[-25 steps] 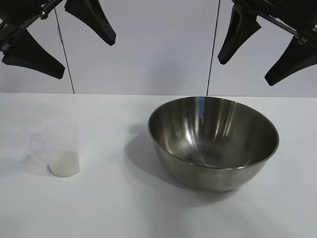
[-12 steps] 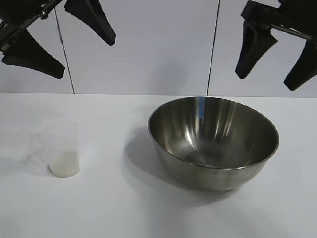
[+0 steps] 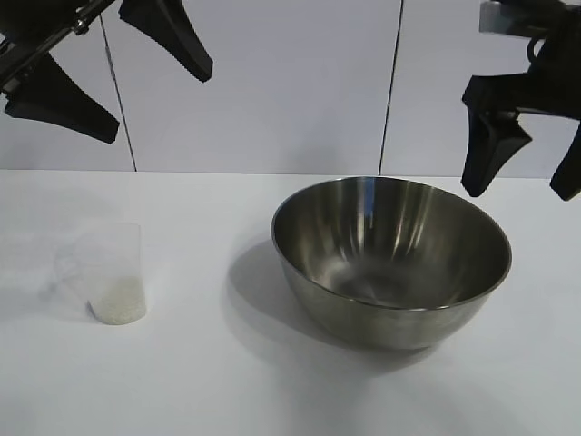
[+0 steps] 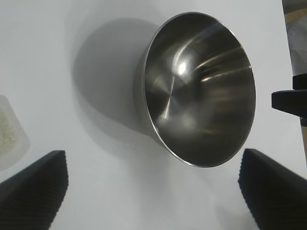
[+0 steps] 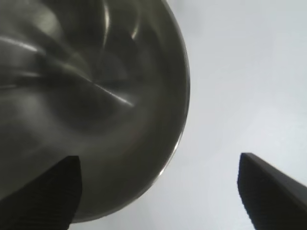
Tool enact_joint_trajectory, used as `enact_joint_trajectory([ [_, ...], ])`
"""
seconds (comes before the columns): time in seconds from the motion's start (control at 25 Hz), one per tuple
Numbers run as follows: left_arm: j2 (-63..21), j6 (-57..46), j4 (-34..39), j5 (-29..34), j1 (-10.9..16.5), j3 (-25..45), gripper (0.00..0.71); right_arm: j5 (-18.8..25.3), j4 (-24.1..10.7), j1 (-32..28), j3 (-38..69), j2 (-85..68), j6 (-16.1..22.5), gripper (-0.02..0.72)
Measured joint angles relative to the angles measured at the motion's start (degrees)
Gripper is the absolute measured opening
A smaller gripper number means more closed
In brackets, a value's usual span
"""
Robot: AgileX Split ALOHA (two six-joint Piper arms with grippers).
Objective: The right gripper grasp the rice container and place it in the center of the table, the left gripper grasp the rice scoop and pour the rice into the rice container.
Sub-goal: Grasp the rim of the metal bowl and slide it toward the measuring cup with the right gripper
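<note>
The rice container (image 3: 390, 259), a wide shiny steel bowl, stands right of the table's middle and is empty; it also fills much of the left wrist view (image 4: 199, 91) and the right wrist view (image 5: 86, 96). The rice scoop (image 3: 113, 272), a clear plastic cup, stands at the left with rice (image 3: 118, 302) in its bottom. My right gripper (image 3: 519, 193) hangs open above the bowl's right rim, fingers pointing down; in its own view (image 5: 158, 191) one finger is over the bowl's inside and the other over bare table. My left gripper (image 3: 156, 104) hangs open, high at the upper left (image 4: 153, 191).
The white table (image 3: 272, 381) runs back to a pale panelled wall (image 3: 290, 82) with dark vertical seams. The bowl's shadow falls on the table between the bowl and the cup. A sliver of the cup (image 4: 9, 129) shows at the edge of the left wrist view.
My right gripper has come down and to the right, turning its fingers to point downward near the bowl's right rim. The left gripper, bowl and cup have not moved.
</note>
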Motion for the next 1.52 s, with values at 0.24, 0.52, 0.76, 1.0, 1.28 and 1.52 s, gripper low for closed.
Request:
enact_joint_trajectory([
  [0.24, 0.0, 0.0, 0.0, -0.2, 0.0, 0.0, 0.694, -5.6, 0.3, 0.0, 1.2, 4.5, 1.5, 0.612],
  [0.52, 0.0, 0.0, 0.0, -0.2, 0.0, 0.0, 0.694, -10.8, 1.2, 0.0, 1.2, 10.9, 2.7, 0.612],
  [0.76, 0.0, 0.0, 0.0, -0.2, 0.0, 0.0, 0.694, -12.3, 1.9, 0.0, 1.2, 14.8, 2.8, 0.610],
  [1.0, 0.0, 0.0, 0.0, -0.2, 0.0, 0.0, 0.694, -13.2, 3.0, 0.0, 1.2, 16.2, 3.1, 0.418],
  [1.28, 0.0, 0.0, 0.0, -0.7, 0.0, 0.0, 0.694, -13.2, 3.3, 0.0, 1.2, 16.2, 3.7, 0.081],
  [1.52, 0.0, 0.0, 0.0, -1.0, 0.0, 0.0, 0.694, -12.9, 6.8, 0.0, 1.2, 16.2, 1.7, 0.012],
])
